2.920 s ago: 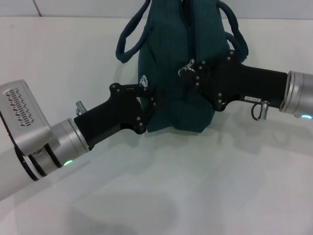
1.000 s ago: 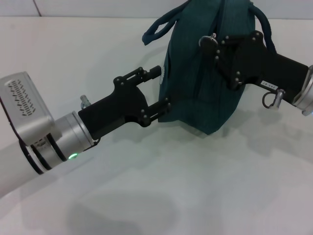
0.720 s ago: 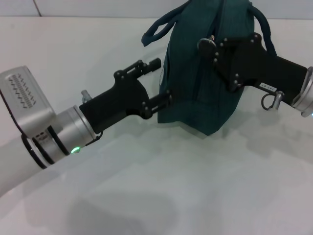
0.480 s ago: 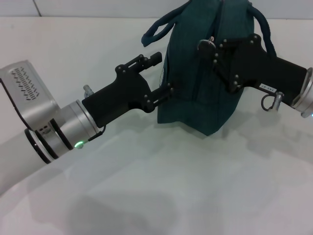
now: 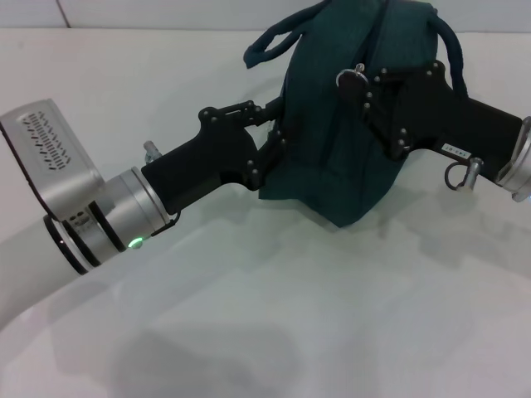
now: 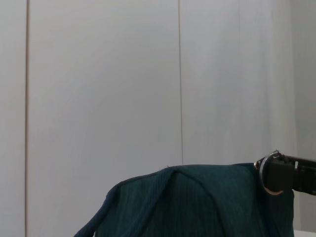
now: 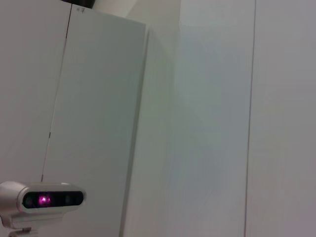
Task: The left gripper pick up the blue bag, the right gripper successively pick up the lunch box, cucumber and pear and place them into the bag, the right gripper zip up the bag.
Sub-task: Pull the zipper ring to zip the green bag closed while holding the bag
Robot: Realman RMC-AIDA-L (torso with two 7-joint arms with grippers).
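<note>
Reaching in from near left: left gripper [image 5: 267,137], fingers partly open, closing on blue bag [image 5: 348,124] side fabric. Standing upright at bench [image 5: 274,315] far centre: bag, leaning. Pressing against bag's right side, by zip ring: right gripper [image 5: 373,83]; finger state — shut.

We observe the left gripper [image 5: 270,137] reaching in from the near left on its silver-and-white arm, green light lit, fingers partly open and pointing far-right. The right gripper [image 5: 365,83] extends in from the right on its silver arm, tips pointing left; its fingers are shut.
</note>
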